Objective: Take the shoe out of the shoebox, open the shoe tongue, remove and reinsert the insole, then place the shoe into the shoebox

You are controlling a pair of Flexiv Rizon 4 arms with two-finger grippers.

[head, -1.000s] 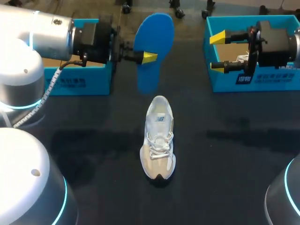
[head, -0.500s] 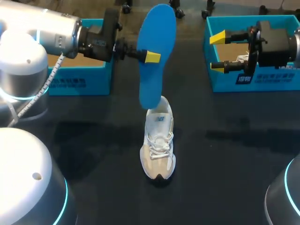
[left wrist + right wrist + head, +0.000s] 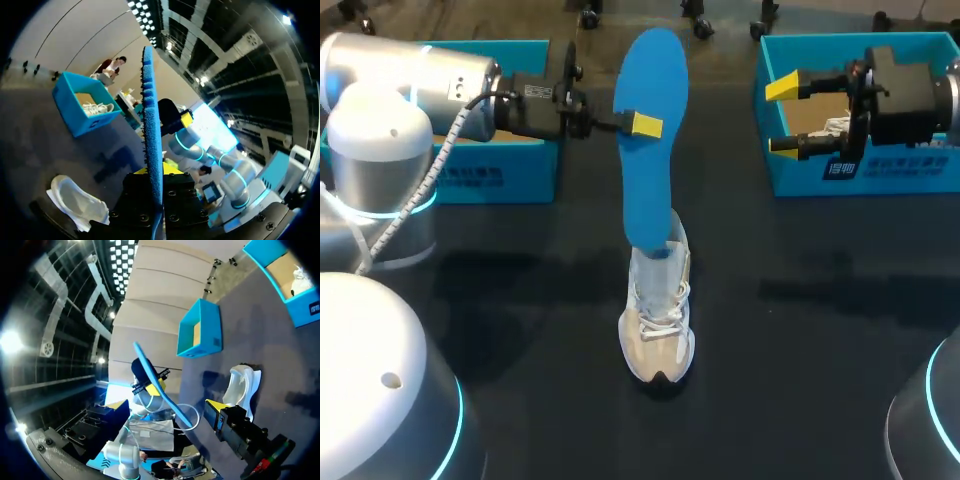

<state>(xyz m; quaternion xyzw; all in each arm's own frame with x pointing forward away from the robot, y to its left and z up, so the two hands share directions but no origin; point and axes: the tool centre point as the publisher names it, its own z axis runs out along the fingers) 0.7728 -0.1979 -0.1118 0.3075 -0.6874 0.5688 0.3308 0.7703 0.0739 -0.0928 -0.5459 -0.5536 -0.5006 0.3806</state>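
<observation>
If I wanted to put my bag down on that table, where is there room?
Bare table lies either side of the shoe: one patch between it and the left shoebox, another between it and the right shoebox. The middle is crowded: the left gripper holds the insole at the shoe's heel.

One shoe (image 3: 658, 325) and one blue insole (image 3: 650, 150) are counted. Two shoeboxes are seen: a left shoebox (image 3: 495, 178) and a right shoebox (image 3: 895, 172).

Head view overhead, wrist views share shoe (image 3: 658, 345)
</observation>
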